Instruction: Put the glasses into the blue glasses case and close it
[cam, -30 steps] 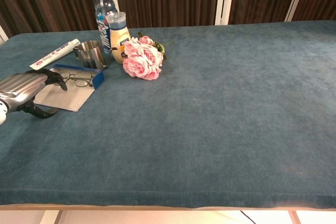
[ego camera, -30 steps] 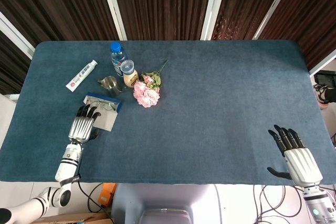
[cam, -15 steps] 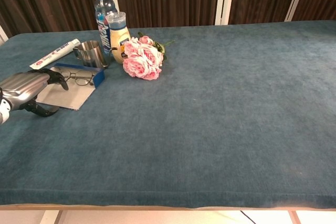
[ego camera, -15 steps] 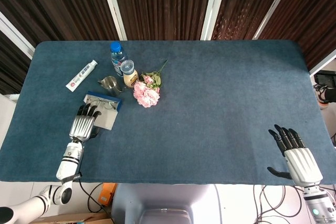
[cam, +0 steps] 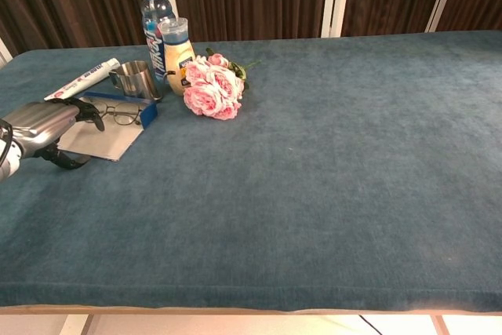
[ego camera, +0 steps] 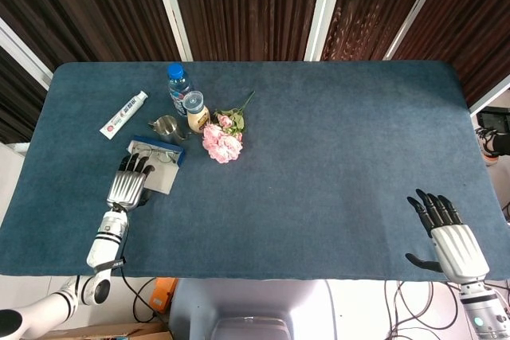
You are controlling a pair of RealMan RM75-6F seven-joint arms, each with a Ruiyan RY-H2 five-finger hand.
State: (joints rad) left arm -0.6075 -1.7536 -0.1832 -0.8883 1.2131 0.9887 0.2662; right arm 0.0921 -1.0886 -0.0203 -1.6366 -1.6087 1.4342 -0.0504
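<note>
In the head view the left hand lies flat over the grey inner flap of the blue glasses case, fingers stretched and a little apart, gripping nothing; it has slid slightly further from the robot than a second ago, but its dark fingertips stay about as far from the glasses, which lie just beyond them inside the open case, along its blue far edge. Past the case from this hand stand a metal cup, a small cream bottle and a water bottle, with a white tube off to the hand's outer side and a bunch of pink flowers toward the middle of the table. The right hand hovers near the table's near edge, well apart from everything, fingers spread and holding nothing, unchanged from the earlier frames. In the chest view the left hand sits a touch further in than before, its fingertips just beside the glasses, though I cannot tell whether they touch the frame. The case stays open and the glasses have shifted slightly along with it. The right hand is out of this view.
</note>
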